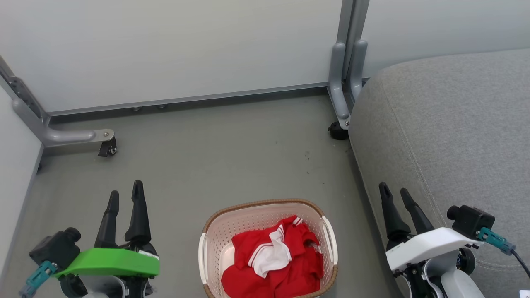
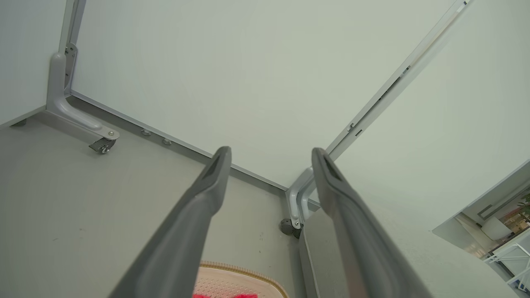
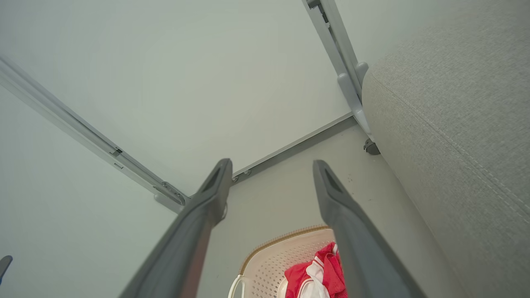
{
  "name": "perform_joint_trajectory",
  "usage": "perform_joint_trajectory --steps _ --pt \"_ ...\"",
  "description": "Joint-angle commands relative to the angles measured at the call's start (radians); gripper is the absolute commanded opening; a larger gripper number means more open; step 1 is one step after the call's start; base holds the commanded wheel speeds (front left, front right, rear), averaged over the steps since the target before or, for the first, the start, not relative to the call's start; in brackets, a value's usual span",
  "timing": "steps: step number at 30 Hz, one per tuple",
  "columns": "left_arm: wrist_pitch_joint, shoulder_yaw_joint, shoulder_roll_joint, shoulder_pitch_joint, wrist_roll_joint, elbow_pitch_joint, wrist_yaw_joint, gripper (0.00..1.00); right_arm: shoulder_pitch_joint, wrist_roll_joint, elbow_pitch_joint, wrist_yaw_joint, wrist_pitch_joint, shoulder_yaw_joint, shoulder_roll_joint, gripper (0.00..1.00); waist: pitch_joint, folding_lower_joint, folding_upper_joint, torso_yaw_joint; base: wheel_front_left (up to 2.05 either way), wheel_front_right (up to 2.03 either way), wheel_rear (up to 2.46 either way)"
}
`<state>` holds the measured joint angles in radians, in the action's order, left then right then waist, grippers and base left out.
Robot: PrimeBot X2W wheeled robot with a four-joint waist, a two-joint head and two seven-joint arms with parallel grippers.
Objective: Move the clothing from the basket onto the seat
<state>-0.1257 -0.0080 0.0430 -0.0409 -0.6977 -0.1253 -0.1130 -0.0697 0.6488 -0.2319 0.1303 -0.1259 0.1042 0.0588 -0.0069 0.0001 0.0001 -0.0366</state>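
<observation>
Pre-grasp: soft red-and-white clothing (image 1: 273,256) in off-white perforated plastic basket (image 1: 265,203), left hand (image 1: 125,188) and right hand (image 1: 393,188) wide, empty; next probably dip in, pinch fabric, lift to grey upholstered seat (image 1: 447,124).

green shell (image 1: 112,261), white shell (image 1: 428,245), teal plugs (image 1: 495,240) perhaps

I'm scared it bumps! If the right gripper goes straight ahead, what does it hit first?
Probably the white wall panel, above its grey rail; nothing nearer lies before the right gripper.
</observation>
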Motion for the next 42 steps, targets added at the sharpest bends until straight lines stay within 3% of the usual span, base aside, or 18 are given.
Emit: perform_joint_trajectory --steps 1,26,42 --pt "-0.012 -0.005 0.007 0.002 0.034 0.020 0.005 1.00 -0.025 -0.031 0.014 0.000 -0.011 0.006 0.008 1.00 0.000 -0.0001 -0.0001 -0.001 0.00 0.00 0.00" --pt "-0.073 -0.050 0.008 0.030 0.327 0.013 0.018 1.00 -0.012 -0.277 0.013 0.000 -0.072 0.045 0.011 1.00 -0.019 -0.0001 -0.0001 -0.010 0.00 0.00 0.00" --pt "-0.106 -0.051 0.009 0.044 0.444 0.015 0.023 1.00 -0.006 -0.415 0.015 0.000 -0.106 0.057 0.009 1.00 -0.023 -0.0001 -0.0001 -0.018 0.00 0.00 0.00"
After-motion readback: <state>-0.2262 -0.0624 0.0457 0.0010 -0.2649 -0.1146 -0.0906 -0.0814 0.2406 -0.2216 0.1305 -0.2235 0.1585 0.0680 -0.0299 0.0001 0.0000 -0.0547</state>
